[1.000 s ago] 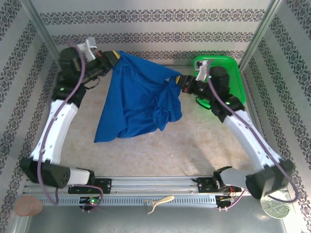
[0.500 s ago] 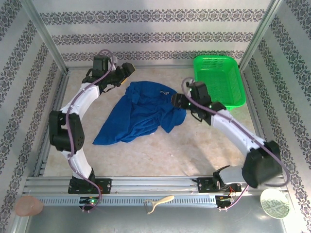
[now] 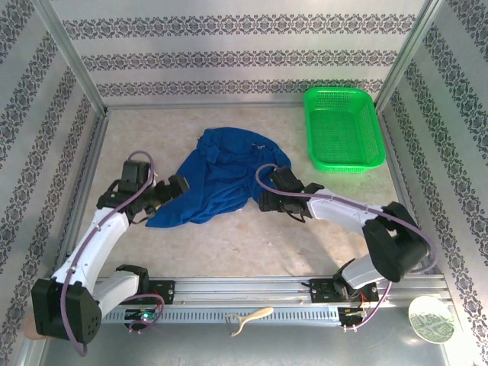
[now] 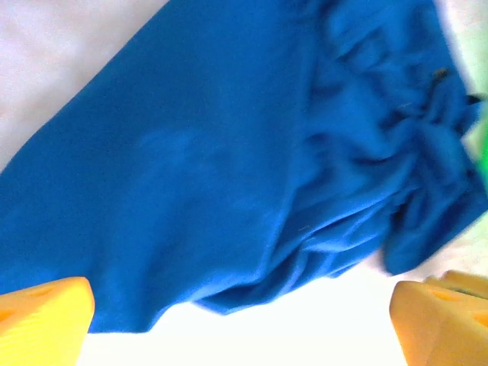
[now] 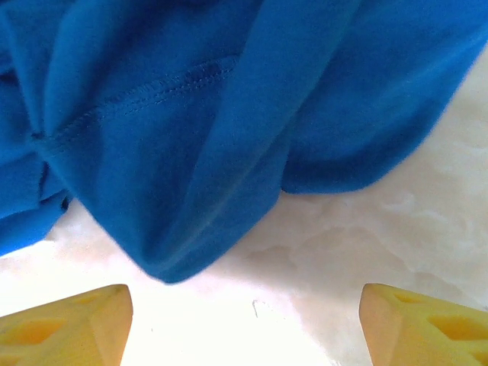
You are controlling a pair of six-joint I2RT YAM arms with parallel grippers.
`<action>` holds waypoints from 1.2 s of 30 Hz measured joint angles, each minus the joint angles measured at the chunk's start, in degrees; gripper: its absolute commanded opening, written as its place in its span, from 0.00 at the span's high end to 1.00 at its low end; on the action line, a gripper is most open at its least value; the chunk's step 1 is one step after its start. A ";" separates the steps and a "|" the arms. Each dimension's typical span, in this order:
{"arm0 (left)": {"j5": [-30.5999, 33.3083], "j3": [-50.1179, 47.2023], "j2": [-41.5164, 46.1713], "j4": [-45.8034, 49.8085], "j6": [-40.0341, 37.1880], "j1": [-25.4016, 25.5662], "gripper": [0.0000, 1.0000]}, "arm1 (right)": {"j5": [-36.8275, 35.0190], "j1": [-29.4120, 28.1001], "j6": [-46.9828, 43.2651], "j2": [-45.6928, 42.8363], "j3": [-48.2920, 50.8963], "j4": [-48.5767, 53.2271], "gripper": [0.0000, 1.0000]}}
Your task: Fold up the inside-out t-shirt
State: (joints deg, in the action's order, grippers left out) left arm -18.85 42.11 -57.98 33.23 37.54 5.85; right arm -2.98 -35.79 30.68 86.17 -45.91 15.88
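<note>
Top external view gives me the t-shirt [image 3: 221, 171] lying in a crumpled heap on the table [image 3: 252, 236], a little behind the middle, with one flatter flap trailing toward the near left. Every part I can see is plain blue. The folds bury the collar and sleeves, so I cannot tell which end is which. The green basket [image 3: 364, 107] sits at the far right, well apart from the cloth.

The left gripper [image 3: 177, 187] is raised over the trailing flap, clear of the cloth. Its wrist camera is blurred. The yellow fingertips [image 4: 42, 320] are cut off at the two bottom corners, spread wide with nothing between them. The flap's edge runs just beyond them, over pale table.

The right gripper [image 3: 265, 200] is down at the heap's near right edge, its dark body hard to separate from the shadow there. On its wrist camera the jaws stand wide apart, with only bare table in the gap. A rounded fold hangs just ahead, with a stitched seam [image 5: 152, 88] crossing the cloth higher up. The picture cuts the shirt off on three sides.

Along the front rail [image 3: 244, 290] lie a cream tool [image 3: 248, 316], a brownish disc [image 3: 43, 324] clipped by the left arm's base, and a patterned disc [image 3: 431, 320]. I cannot make out what any of them is.
</note>
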 measured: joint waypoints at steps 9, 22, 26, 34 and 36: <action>3.91 -9.84 2.21 2.29 2.25 -0.63 0.01 | 2.05 1.18 0.83 8.83 -4.39 -5.05 0.70; 1.36 -6.91 -12.46 -8.52 2.89 -0.96 1.00 | 9.73 11.85 -0.66 -5.57 -13.14 -0.31 1.00; 1.14 9.11 -14.05 -7.26 0.00 -2.40 1.00 | 14.93 17.25 -0.66 -11.21 -22.36 2.62 1.00; -1.44 37.18 -14.40 -6.47 -1.79 -5.64 1.00 | 22.49 25.00 0.87 -16.63 -38.38 6.43 1.00; -2.36 40.63 -14.97 -5.92 -1.73 -6.43 1.00 | 23.74 26.08 1.11 -17.51 -40.79 7.06 1.00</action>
State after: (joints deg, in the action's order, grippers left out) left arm -21.21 82.74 -72.95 27.31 35.81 -0.58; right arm 20.75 -9.72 31.79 68.66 -86.70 22.94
